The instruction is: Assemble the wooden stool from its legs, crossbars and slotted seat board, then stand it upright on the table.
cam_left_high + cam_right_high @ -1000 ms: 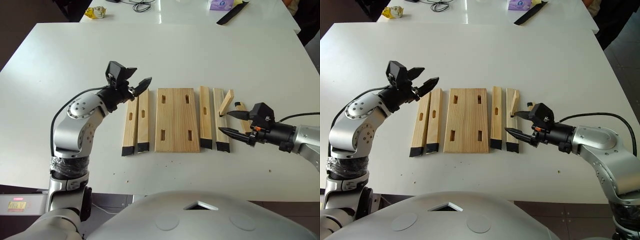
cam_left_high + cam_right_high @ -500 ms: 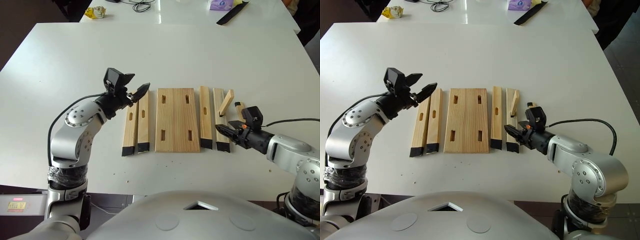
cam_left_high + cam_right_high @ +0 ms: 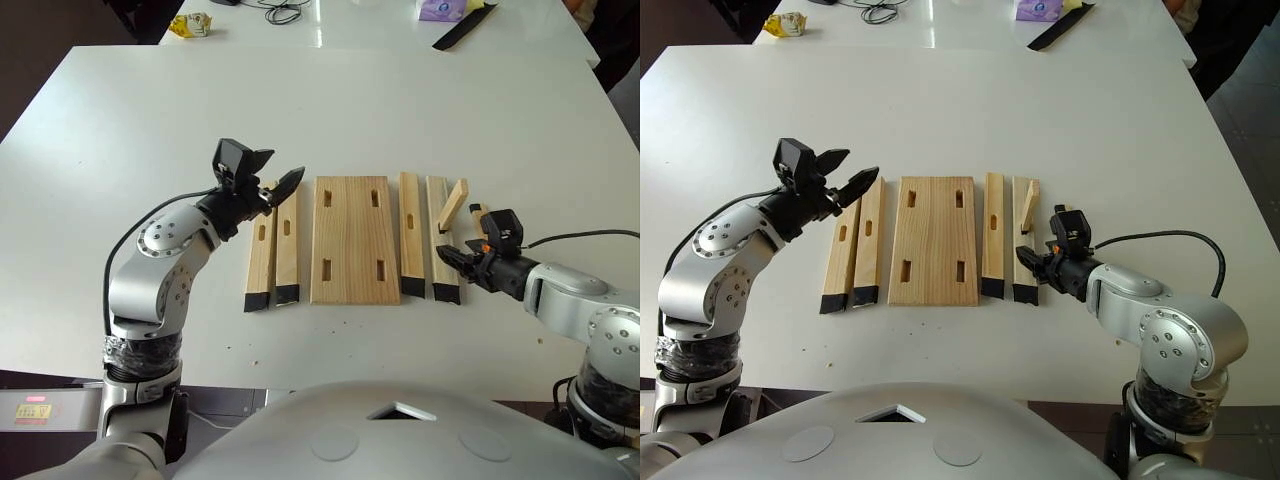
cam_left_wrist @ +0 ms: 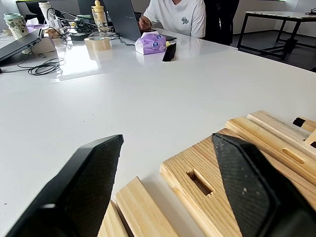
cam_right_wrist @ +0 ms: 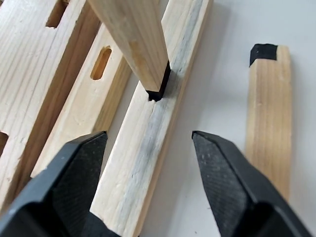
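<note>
- The left arm is bent at the elbow, with its forearm lifted off the white table (image 3: 450,110) and angled inward.
- The left gripper (image 3: 277,170) hangs above the far ends of the two left legs. Its jaws are spread wide with nothing in them.
- In the left wrist view, the far ends of those two legs lie under the gap. The far corner of the seat board (image 3: 348,240), with one of its slots, lies below and just inside one finger (image 4: 252,187).
- The right arm lies low, with its forearm stretched along the table and pointing inward from the right side.
- The right gripper (image 3: 447,252) sits down at table level with its jaws parted. The outermost right leg (image 3: 441,245) runs lengthwise between them. I cannot tell whether either finger touches it.
- Just ahead of those fingertips, the black-tipped end of a tilted crossbar (image 5: 133,39) rests on that same leg.
- Outside the other finger (image 5: 227,173), a second crossbar (image 5: 269,113) lies flat on the table, apart from the leg.
- There is one seat board, lying flat, with four slots.
- There are four legs with black near ends, two just left of the board (image 3: 260,255) (image 3: 287,240) and two just right of it, the inner one (image 3: 410,235) beside the board.
- There are two crossbars, both beyond the right gripper's jaws.
</note>
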`<move>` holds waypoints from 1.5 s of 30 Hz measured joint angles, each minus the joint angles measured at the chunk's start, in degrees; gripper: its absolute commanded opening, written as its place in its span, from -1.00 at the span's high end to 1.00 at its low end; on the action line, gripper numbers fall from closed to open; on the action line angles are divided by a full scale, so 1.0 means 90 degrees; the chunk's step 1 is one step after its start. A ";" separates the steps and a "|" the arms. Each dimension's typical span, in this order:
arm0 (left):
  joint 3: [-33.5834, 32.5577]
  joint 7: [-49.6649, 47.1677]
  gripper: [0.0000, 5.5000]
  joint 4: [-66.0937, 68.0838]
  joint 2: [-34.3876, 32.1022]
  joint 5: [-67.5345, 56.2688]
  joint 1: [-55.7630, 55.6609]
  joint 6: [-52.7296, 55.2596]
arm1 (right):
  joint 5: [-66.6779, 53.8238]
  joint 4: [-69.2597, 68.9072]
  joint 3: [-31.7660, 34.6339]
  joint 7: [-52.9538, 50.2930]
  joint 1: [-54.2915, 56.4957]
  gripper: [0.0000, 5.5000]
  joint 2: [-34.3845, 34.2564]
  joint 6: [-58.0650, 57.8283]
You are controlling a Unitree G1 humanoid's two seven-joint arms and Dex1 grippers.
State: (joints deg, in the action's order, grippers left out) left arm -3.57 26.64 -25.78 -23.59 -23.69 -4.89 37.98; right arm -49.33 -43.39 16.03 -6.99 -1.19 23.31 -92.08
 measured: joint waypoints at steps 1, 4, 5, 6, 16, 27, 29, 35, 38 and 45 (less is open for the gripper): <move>0.0012 -0.0020 -0.21 -0.0002 0.0029 0.0001 0.0001 0.0000 | -0.0025 0.0049 -0.0029 -0.0058 0.0003 -0.15 0.0026 0.0000; 0.0058 -0.0058 -0.21 -0.0077 0.0105 0.0003 0.0098 -0.0003 | -0.0152 0.0101 -0.0103 -0.0127 0.0016 -0.15 0.0224 0.0000; 0.0071 -0.0069 -0.21 -0.0093 0.0130 0.0004 0.0147 -0.0004 | -0.0174 0.0114 -0.0135 -0.0141 0.0023 -0.21 0.0276 0.0000; 0.0075 -0.0094 -0.21 -0.0098 0.0163 0.0007 0.0177 -0.0008 | -0.0213 0.0128 -0.0215 -0.0173 0.0032 -0.24 0.0348 0.0000; 0.0092 -0.0223 -0.21 -0.0126 0.0221 0.0023 0.0250 -0.0060 | -0.0568 0.0294 -0.0267 -0.0482 0.0314 -0.72 0.0534 0.0000; 0.0248 -0.0267 -0.21 -0.0126 0.0283 0.0035 0.0244 -0.0098 | -0.1251 0.0555 -0.0458 -0.1247 0.0355 -0.72 0.0347 0.0000; 0.0276 -0.0260 -0.21 -0.0126 0.0279 0.0034 0.0241 -0.0096 | -0.1251 0.0568 -0.0504 -0.1342 0.0228 -0.72 0.0272 0.0000; 0.0338 -0.0205 -0.21 -0.0127 0.0215 0.0018 0.0219 -0.0036 | -0.1183 0.0542 -0.0482 -0.1497 -0.0190 -0.72 0.0180 0.0051; 0.0339 -0.0194 -0.21 -0.0127 0.0191 0.0017 0.0219 -0.0004 | -0.1139 0.0484 -0.0473 -0.1522 -0.0249 -0.72 0.0124 0.0080; 0.0339 -0.0194 -0.21 -0.0126 0.0191 0.0018 0.0218 -0.0001 | -0.0479 0.0599 -0.0602 -0.1359 -0.0130 -0.72 0.0260 0.0104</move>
State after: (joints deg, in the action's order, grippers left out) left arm -0.53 24.90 -26.91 -21.87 -23.53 -2.93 37.97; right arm -53.64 -38.00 10.61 -19.21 -2.36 25.65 -91.14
